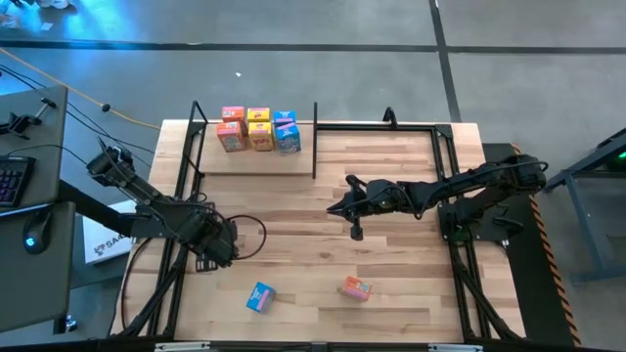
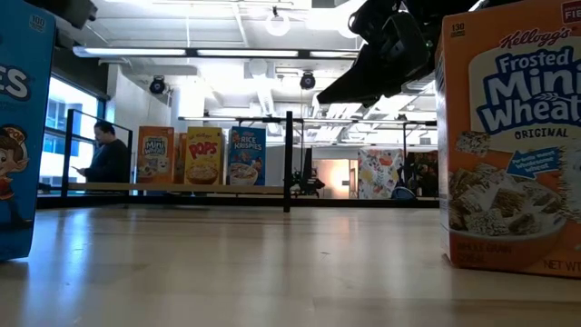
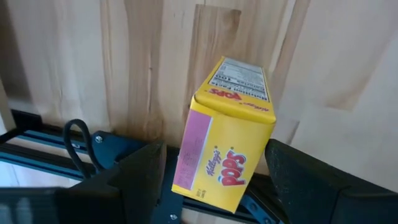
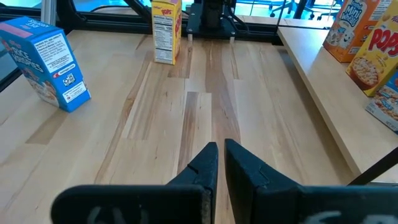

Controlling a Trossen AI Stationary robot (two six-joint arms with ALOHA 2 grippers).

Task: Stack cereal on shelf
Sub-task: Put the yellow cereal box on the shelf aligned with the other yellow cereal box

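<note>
Yellow box (image 3: pixel 225 134) — left pincer (image 3: pixel 211 180) still open.

1. A robotics lab or test workspace in an open industrial room: the butcher-block table (image 1: pixel 391 244) stands on a grey concrete floor (image 1: pixel 411 68).
2. At nine o'clock of the table, a desk (image 1: pixel 29 196) carries a keyboard (image 1: pixel 10 181) and a mouse (image 1: pixel 37 238).
3. Across the table, exposed ceiling ducts (image 2: pixel 236 54), round lamps (image 2: pixel 278 23) and large windows (image 2: pixel 73 127) show.
4. A person (image 2: pixel 107 156) stands at the far side.
</note>
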